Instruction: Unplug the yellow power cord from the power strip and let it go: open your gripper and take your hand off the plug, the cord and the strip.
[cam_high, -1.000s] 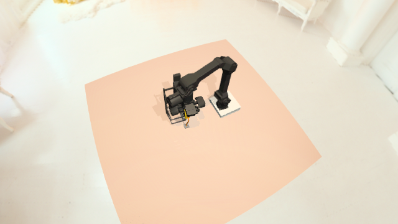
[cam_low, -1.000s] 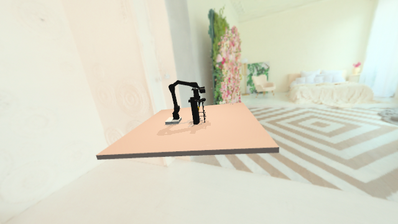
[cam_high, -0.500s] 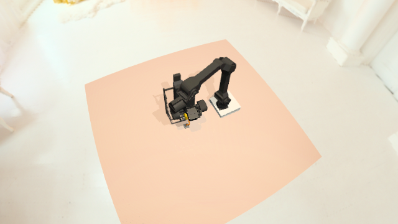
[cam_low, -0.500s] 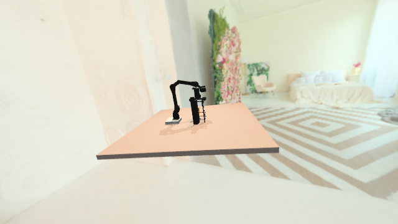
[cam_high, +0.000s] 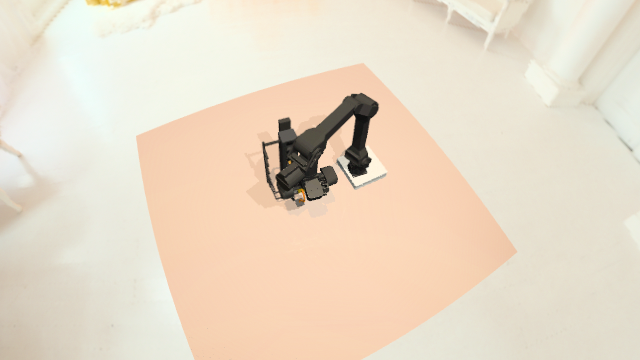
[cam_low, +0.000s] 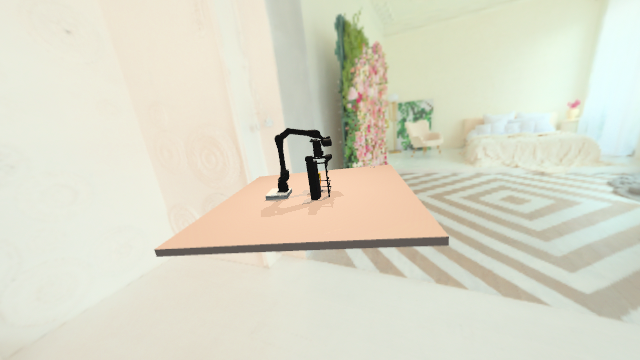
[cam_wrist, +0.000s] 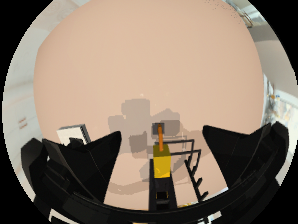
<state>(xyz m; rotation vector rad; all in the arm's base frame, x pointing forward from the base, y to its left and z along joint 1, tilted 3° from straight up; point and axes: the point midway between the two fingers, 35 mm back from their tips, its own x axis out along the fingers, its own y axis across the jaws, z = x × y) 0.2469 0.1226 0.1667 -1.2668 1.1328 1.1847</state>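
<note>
The black parallel-jaw gripper (cam_wrist: 160, 163) stood spread wide and held nothing; in the wrist view its 2 dark fingers sat far apart on either side of the small yellow block-shaped plug (cam_wrist: 160, 161), with bare surface visible between each finger and the plug. No contact could be made out, so the release looked done, though the gripper hung directly above the plug and had not yet drawn off.

The plug, with a short orange stub (cam_wrist: 160, 140) at its far tip, lay in line with the gripper's centre, probably because the fingers had simply parted around it where it was. Whether it was fully out of its socket could not be told: the tall black power strip (cam_low: 313, 180) below was mostly hidden by the wrist, and the cord itself did not show clearly. In the top view only a small orange-yellow spot (cam_high: 300, 196) peeked out beneath the wrist.

Beside the strip stood a thin black wire frame (cam_high: 269, 170), apparently a support.

The black arm (cam_high: 330, 125) folded over from its white base plate (cam_high: 372, 172), which sat towards the rear-right part of the peach-coloured flat table (cam_high: 350, 280). Strip and frame stood near the table's middle, well away from every edge and corner. Judged from this, 1 step remained: lifting the gripper away.
</note>
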